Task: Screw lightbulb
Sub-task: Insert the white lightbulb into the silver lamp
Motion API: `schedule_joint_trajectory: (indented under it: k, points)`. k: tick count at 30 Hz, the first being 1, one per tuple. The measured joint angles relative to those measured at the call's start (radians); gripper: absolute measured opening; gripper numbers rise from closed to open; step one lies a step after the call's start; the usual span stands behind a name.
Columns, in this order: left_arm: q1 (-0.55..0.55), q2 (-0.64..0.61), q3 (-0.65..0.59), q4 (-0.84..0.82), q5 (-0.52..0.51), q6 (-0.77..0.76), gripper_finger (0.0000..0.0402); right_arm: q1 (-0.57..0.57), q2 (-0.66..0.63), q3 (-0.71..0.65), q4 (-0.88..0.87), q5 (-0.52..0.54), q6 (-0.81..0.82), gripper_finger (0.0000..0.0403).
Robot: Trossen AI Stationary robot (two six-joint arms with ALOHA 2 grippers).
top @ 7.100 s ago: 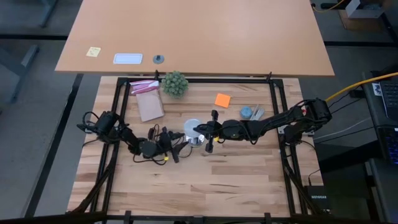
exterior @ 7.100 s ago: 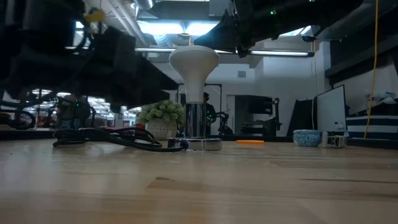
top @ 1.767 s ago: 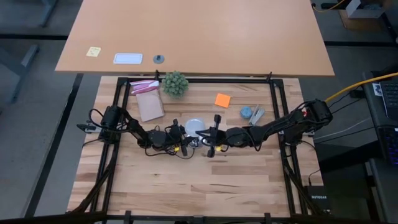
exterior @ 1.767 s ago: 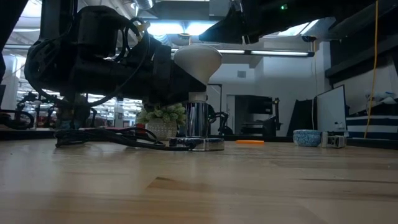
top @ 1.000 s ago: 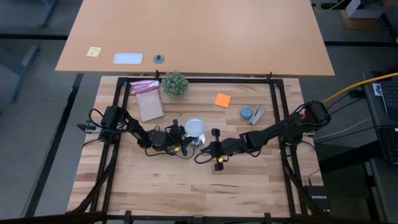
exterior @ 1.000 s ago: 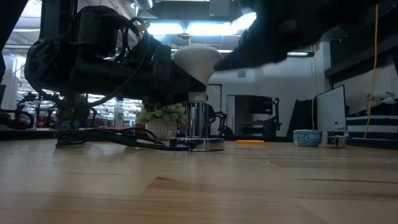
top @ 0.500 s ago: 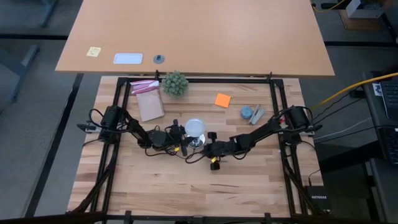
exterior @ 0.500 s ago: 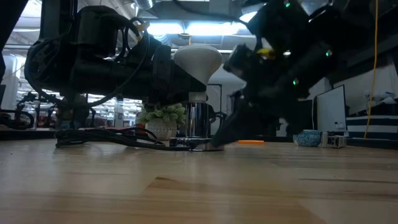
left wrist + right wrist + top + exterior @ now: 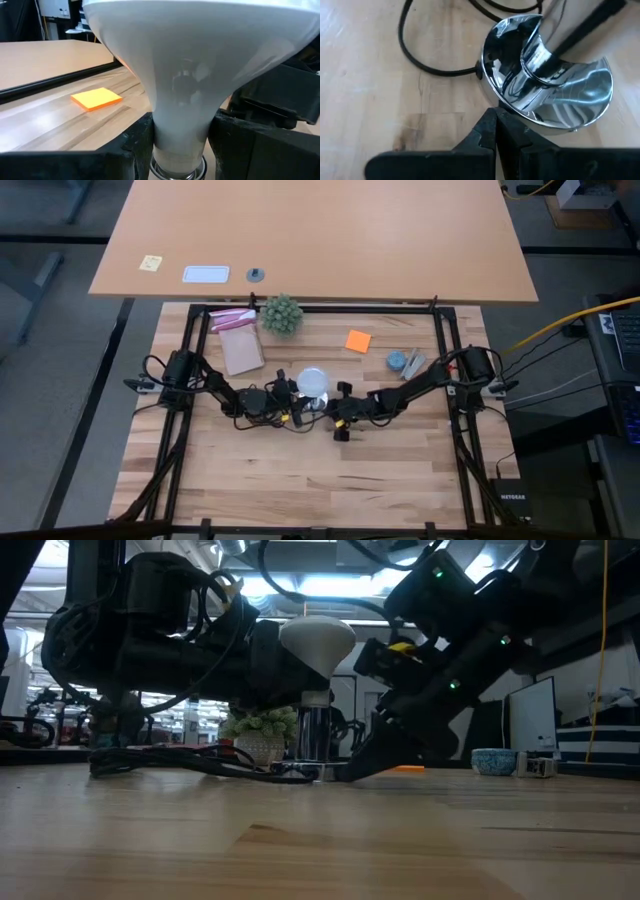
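Observation:
The lightbulb (image 9: 316, 640), a frosted white globe, stands upright with its screw end in a chrome socket (image 9: 313, 735). The socket rises from a round chrome base (image 9: 545, 115) that rests on the wooden table. My left gripper (image 9: 300, 396) reaches in level from the table's left and is shut on the bulb's neck. My right gripper (image 9: 495, 125) is shut and slants down from the right, its tips at the base's rim. From the socket a black cord (image 9: 180, 762) trails away to the left. My left gripper pinches the bulb's narrow neck (image 9: 180, 130) between its two fingers (image 9: 135, 150), just above the socket. The fingers come level from the table's left, one on each side of the neck. The bulb stands upright in the socket. My right gripper touches the rim of the chrome base (image 9: 492, 102) with its shut fingertips (image 9: 345, 773). It comes slanting down from the table's right. The base sits flat on the table.
A spiky green ball plant (image 9: 281, 313) and a tan packet (image 9: 240, 345) sit at the far left. An orange sticky note (image 9: 358, 340) and a small blue object (image 9: 397, 361) lie at the far right. The near half of the table shows bare wood.
My right gripper has come down from above the bulb and moved toward the socket. It has tipped further downward, and its shut tips now stand at the base's rim. The bulb and socket have stayed put.

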Motion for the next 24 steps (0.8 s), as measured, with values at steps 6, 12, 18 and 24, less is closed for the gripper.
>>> schedule_joint_trajectory:
  k: [6, 12, 18, 24]
  points:
    - [0.001, 0.000, -0.001, 0.000, -0.013, 0.002, 0.0153, -0.012, 0.000, 0.000, -0.009, 0.061, 0.031, 0.0007]
    - [-0.002, 0.000, 0.000, 0.006, 0.000, 0.012, 0.0153, -0.019, 0.001, -0.002, -0.017, 0.166, 0.048, 0.0007]
    - [-0.004, 0.000, 0.002, 0.002, 0.012, 0.006, 0.0153, -0.019, 0.002, -0.001, -0.015, 0.246, 0.049, 0.0007]
    - [-0.004, 0.000, 0.002, 0.001, -0.001, 0.013, 0.0153, -0.010, -0.014, -0.001, -0.044, 0.214, 0.047, 0.0007]
